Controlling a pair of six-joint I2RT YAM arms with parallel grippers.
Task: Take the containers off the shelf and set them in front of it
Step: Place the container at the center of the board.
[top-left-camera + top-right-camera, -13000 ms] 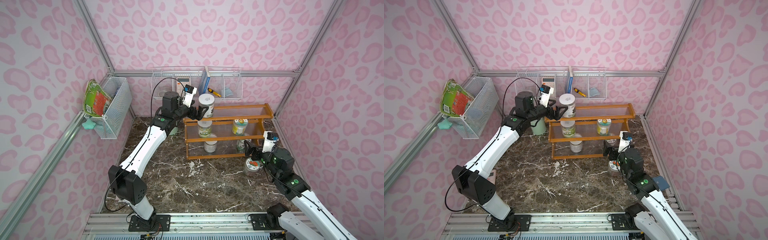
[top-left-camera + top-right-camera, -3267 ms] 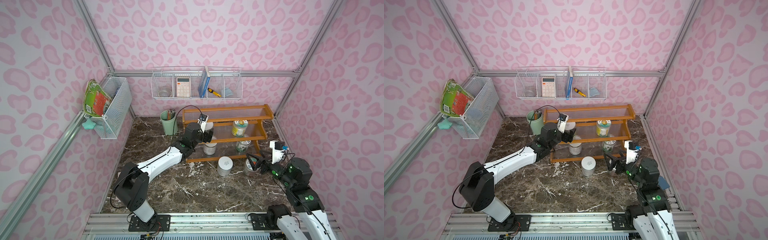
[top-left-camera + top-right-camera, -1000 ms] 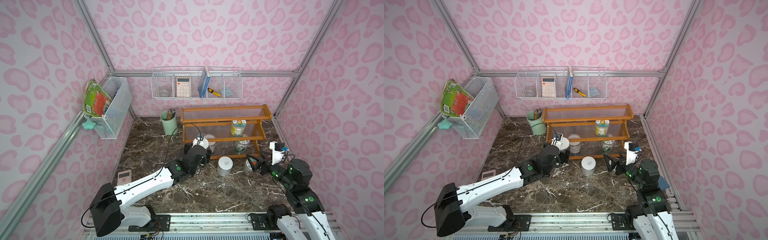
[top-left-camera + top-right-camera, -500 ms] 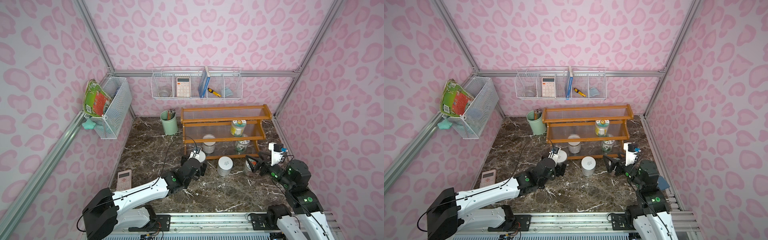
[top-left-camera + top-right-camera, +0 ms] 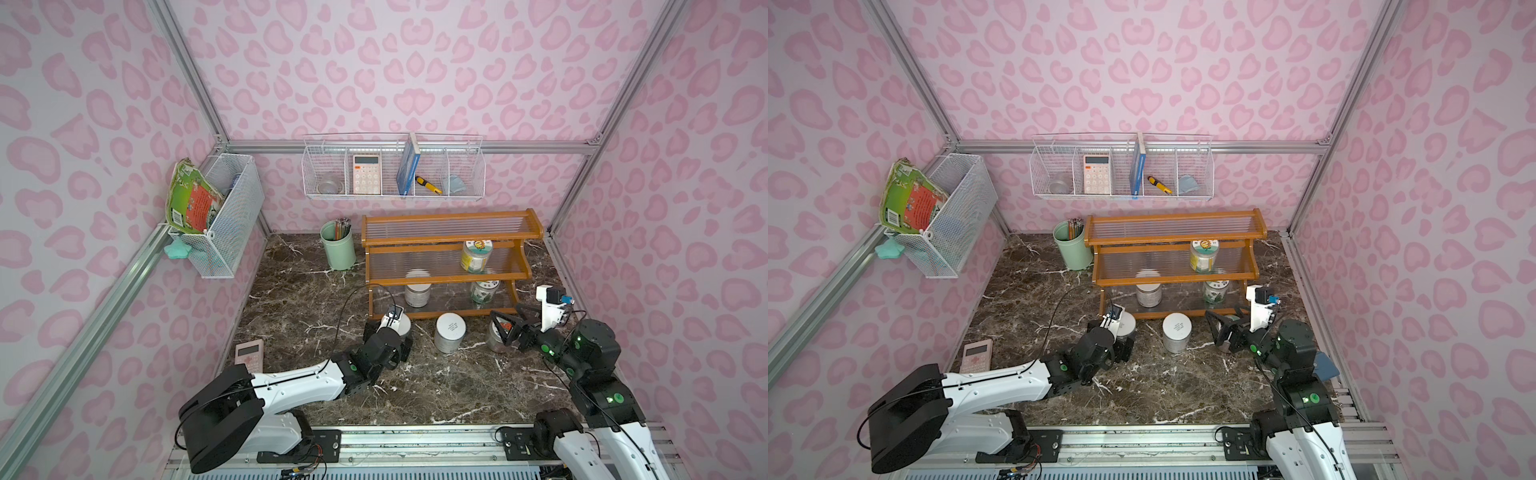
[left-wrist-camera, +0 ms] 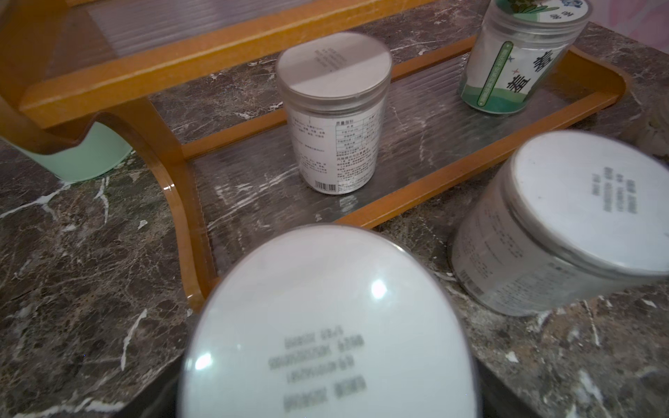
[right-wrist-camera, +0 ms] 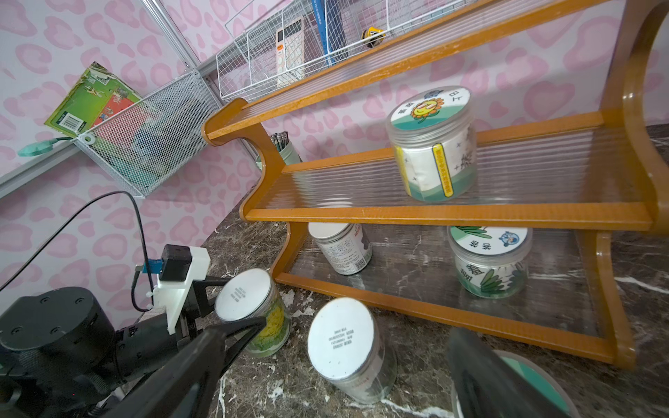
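Note:
The shelf (image 5: 449,241) holds a sunflower-lid jar (image 5: 476,255) on its middle tier. Its bottom tier carries a white-lid jar (image 5: 417,291) and a green-label jar (image 5: 483,291). In front of it a white-lid jar (image 5: 449,332) stands free. To the left, my left gripper (image 5: 397,332) is shut on another white-lid jar (image 7: 249,311), whose base rests on the marble; its lid (image 6: 325,325) hides the fingers in the left wrist view. My right gripper (image 5: 505,330) hangs open over a pictured-lid jar (image 5: 1225,343) on the floor at the right.
A mint-green pencil cup (image 5: 337,247) stands left of the shelf. A pink calculator (image 5: 249,355) lies by the left wall. Wire baskets hang on the back wall (image 5: 392,170) and the left wall (image 5: 224,216).
My left arm has drawn back from the shelf with its white-lid jar and lowered it onto the marble, left of the free white-lid jar. The right arm has barely moved.

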